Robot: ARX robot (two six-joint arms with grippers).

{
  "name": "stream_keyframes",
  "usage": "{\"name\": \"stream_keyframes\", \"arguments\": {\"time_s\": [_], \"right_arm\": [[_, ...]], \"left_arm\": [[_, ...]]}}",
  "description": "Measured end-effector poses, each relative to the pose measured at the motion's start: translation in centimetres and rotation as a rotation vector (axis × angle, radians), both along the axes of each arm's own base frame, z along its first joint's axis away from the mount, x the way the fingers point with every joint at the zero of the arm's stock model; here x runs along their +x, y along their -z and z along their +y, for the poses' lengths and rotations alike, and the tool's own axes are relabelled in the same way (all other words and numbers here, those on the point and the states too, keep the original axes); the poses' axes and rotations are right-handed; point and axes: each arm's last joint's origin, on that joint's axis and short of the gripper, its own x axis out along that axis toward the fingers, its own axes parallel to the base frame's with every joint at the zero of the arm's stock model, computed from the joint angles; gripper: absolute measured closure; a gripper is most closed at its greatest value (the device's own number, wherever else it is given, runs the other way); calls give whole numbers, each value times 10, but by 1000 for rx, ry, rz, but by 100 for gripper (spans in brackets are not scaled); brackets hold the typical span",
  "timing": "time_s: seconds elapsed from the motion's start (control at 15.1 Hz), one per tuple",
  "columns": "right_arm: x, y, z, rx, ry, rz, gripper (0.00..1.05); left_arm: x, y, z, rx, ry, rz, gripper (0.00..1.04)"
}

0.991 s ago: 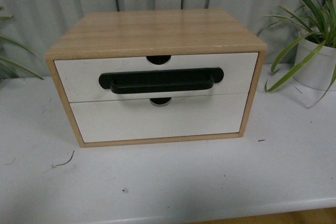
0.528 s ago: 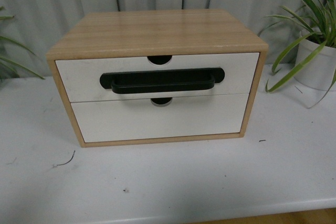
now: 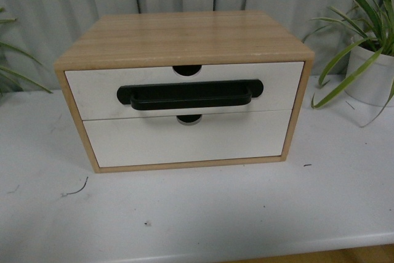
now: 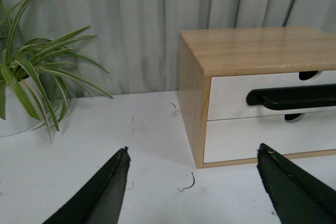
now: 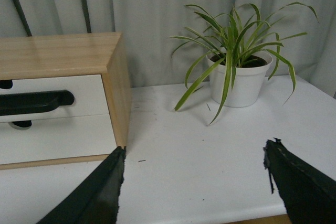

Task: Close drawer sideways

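A wooden cabinet stands on a white table. Its upper drawer has a white front, a long black bar handle and a semicircular notch in its top edge. Its front looks flush with the cabinet frame. Neither gripper shows in the front view. My left gripper is open and empty, low over the table, in front of the cabinet's left corner. My right gripper is open and empty, off the cabinet's right corner.
A plain white lower drawer front sits under the handled one. A potted plant in a white pot stands right of the cabinet, another plant left of it. A grey curtain hangs behind. The table's front edge is near.
The front view shifted very slightly; the cabinet, drawer and plants hold their places.
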Motion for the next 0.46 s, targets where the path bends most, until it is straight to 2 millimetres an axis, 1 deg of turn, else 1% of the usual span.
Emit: {"name": "stream_keyframes", "arguments": {"time_s": [0.13,0.2,0.46], "right_arm": [[0,0,0,0,0,0,6],[0,0,0,0,0,0,7],[0,0,0,0,0,0,6]], "left_arm": [[0,0,0,0,0,0,7],[0,0,0,1,0,0,7],[0,0,0,1,0,0,7]]}}
